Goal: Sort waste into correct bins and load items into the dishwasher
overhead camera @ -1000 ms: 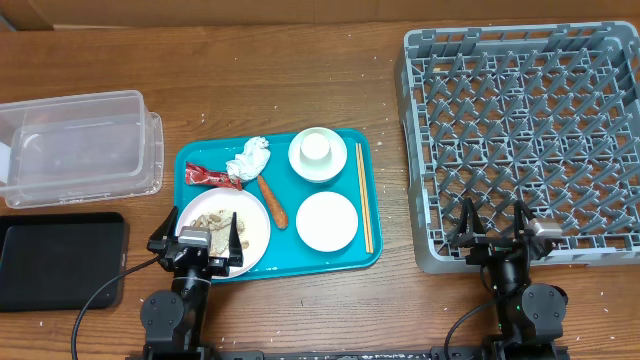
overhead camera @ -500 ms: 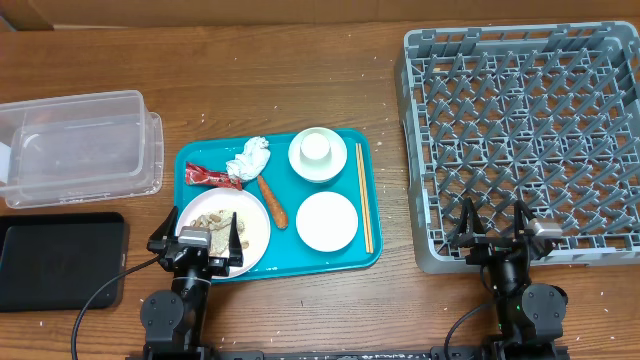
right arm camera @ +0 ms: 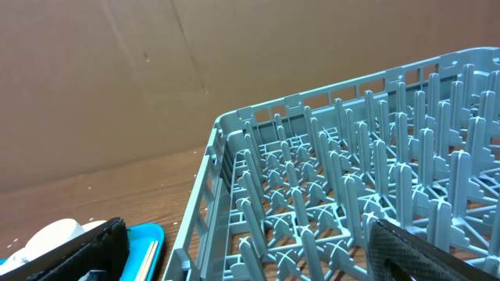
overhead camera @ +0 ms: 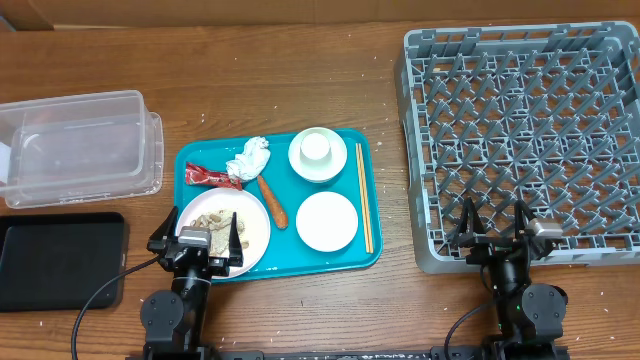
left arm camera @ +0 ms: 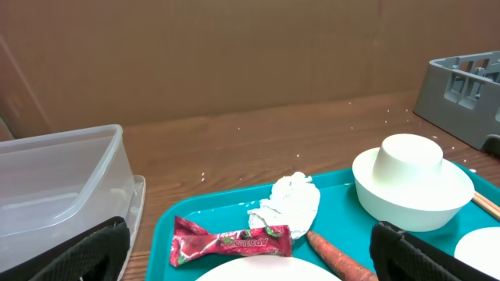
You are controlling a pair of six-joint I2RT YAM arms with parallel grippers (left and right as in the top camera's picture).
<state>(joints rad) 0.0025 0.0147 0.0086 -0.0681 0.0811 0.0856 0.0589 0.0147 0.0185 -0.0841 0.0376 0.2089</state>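
Nothing has moved: our left gripper [overhead camera: 200, 234] waits wide above the scraps plate [overhead camera: 256, 236], our right gripper [overhead camera: 492, 223] wide above the dish rack [overhead camera: 520, 100], ready to start.

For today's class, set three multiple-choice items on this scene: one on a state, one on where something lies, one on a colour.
1. The rack is:
A full
B empty
C half full

2. The wrapper lies:
A in the rack
B on the tray
C beneath the tray

3. The tray is:
A black
B grey
C teal

Key:
1 B, only bare pegs and grid floor show.
2 B, it rests on the tray's left part, beside the tissue.
3 C, its surface shows teal around the dishes.
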